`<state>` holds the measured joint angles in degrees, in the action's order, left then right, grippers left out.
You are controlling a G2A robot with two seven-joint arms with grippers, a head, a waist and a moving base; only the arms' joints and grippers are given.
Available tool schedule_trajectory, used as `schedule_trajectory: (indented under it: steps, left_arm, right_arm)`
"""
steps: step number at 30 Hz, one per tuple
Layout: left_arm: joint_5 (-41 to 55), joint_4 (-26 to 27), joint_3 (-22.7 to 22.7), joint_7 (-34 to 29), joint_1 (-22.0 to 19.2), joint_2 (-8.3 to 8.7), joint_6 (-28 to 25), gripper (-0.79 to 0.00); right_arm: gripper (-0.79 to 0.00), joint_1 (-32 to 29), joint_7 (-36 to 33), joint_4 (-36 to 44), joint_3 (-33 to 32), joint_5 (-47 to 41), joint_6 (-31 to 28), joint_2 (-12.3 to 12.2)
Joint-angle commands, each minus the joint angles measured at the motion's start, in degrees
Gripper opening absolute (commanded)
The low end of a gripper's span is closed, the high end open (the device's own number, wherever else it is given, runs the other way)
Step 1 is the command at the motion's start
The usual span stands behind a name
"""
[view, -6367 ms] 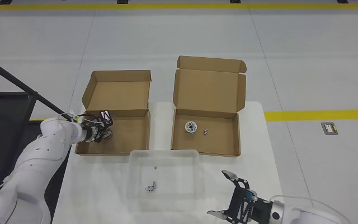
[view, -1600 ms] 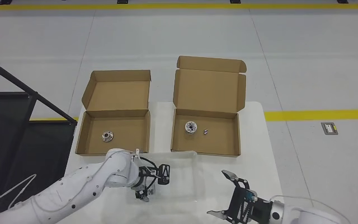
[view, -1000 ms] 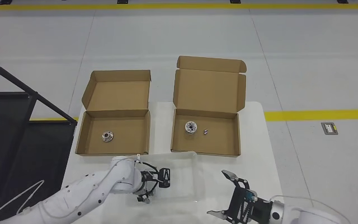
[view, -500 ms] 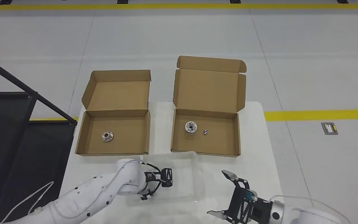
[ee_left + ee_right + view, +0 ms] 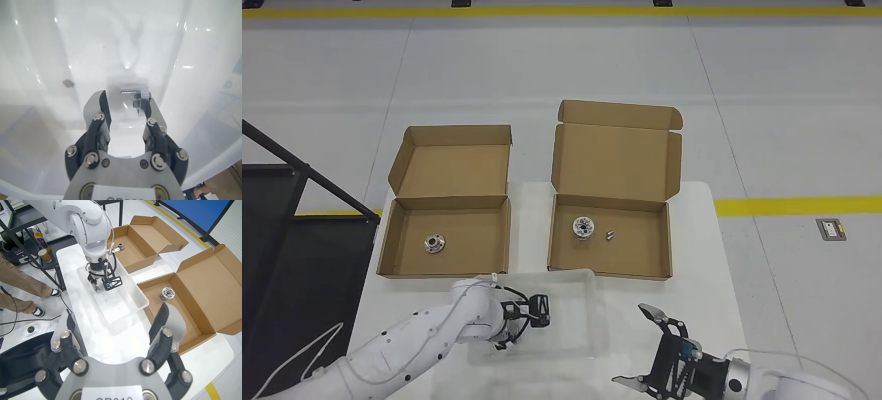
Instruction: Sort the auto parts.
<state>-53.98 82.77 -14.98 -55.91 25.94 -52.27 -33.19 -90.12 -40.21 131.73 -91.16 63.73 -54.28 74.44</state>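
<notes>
The left tool (image 5: pixel 125 98) stands inside the clear plastic bin (image 5: pixel 542 272). Its jaws are about half open and hold nothing. The small metal bracket (image 5: pixel 137 94) lies on the bin floor, off-centre between the jaws. One finger (image 5: pixel 146 108) seems to touch its edge, and the other is well apart from it. If the jaws close like this, I judge that the bracket may be pushed sideways, or be pinched only by a corner and fall during the lift. The smooth bin floor gives little friction, and the light bin itself may shift. The right tool (image 5: pixel 116 311) hangs wide open and empty near the bin's right end.

The bin sits on a white table (image 5: pixel 697 300). Beyond the bin stand two open boxes. The left cardboard box (image 5: pixel 477 255) holds a metal flange (image 5: pixel 433 242). The right cardboard box (image 5: pixel 637 255) holds a round part (image 5: pixel 584 227) and a small piece (image 5: pixel 610 235). Farther beyond the bin, the pale floor has yellow lines (image 5: pixel 797 206).
</notes>
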Motion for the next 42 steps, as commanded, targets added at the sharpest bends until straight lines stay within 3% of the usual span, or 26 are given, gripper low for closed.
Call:
schedule_trajectory:
  steps: [1, 12, 18, 26, 33, 42]
  left_arm:
    - [-0.2, 0.1, -0.5, 0.2, 0.3, -0.04, -0.2, -0.446]
    - [-1.4, 1.0, -3.1, -0.2, 2.0, 0.22, -0.3, -0.588]
    - [-2.1, 1.7, -4.6, -0.4, 3.1, 0.48, -0.6, -0.785]
    - [-2.9, 4.2, -7.4, -0.7, 4.6, 1.39, -0.6, -0.785]
    - [-3.9, 12.5, -13.6, -2.2, 7.3, 4.61, 0.8, -0.785]
    - [-6.0, 27.6, -29.1, -5.6, 16.7, 11.84, 3.7, -0.785]
  right_arm:
    - [0.000, 0.0, 0.0, 0.0, 0.0, 0.0, 0.0, 0.0]
    - [0.000, 0.0, 0.0, 0.0, 0.0, 0.0, 0.0, 0.0]
    - [0.000, 0.0, 0.0, 0.0, 0.0, 0.0, 0.0, 0.0]
    - [0.000, 0.0, 0.0, 0.0, 0.0, 0.0, 0.0, 0.0]
    - [0.000, 0.0, 0.0, 0.0, 0.0, 0.0, 0.0, 0.0]
    - [0.000, 0.0, 0.0, 0.0, 0.0, 0.0, 0.0, 0.0]
